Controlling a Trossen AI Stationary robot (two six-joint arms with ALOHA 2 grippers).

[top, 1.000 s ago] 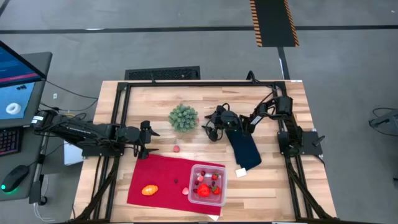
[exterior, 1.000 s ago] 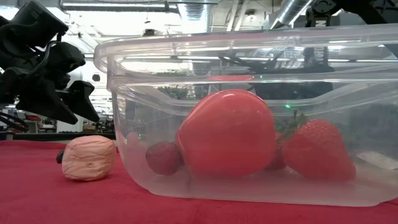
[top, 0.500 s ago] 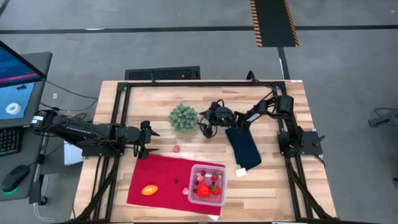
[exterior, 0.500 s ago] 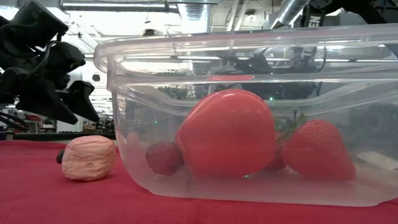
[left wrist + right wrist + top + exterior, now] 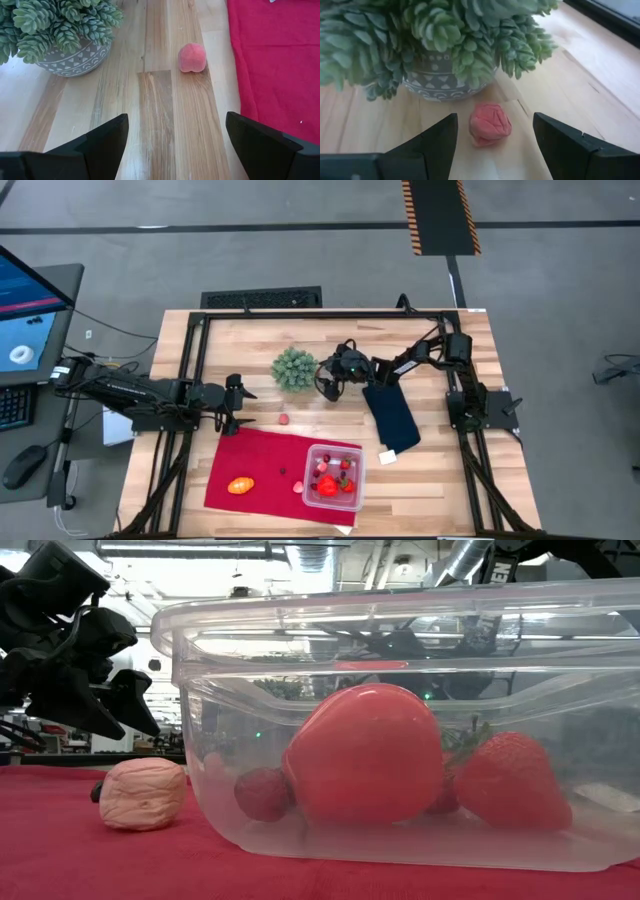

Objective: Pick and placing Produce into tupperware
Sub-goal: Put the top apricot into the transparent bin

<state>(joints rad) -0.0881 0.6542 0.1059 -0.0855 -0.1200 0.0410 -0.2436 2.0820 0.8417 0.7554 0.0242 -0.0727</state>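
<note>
Right gripper (image 5: pixel 326 384) mid-frame, fingers spread wide, pink piece (image 5: pixel 490 124) just ahead between them. Right behind it, potted succulent (image 5: pixel 445 45): risk of nudging pot or rolling piece off. Tupperware (image 5: pixel 358 452) lower centre, part-filled. Left gripper (image 5: pixel 237 405) wide, waiting at left.

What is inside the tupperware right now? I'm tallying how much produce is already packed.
Inside the tupperware: a large red fruit, a strawberry, a pink piece and several small dark red berries. The pieces lie close together, so the full count is uncertain.
</note>
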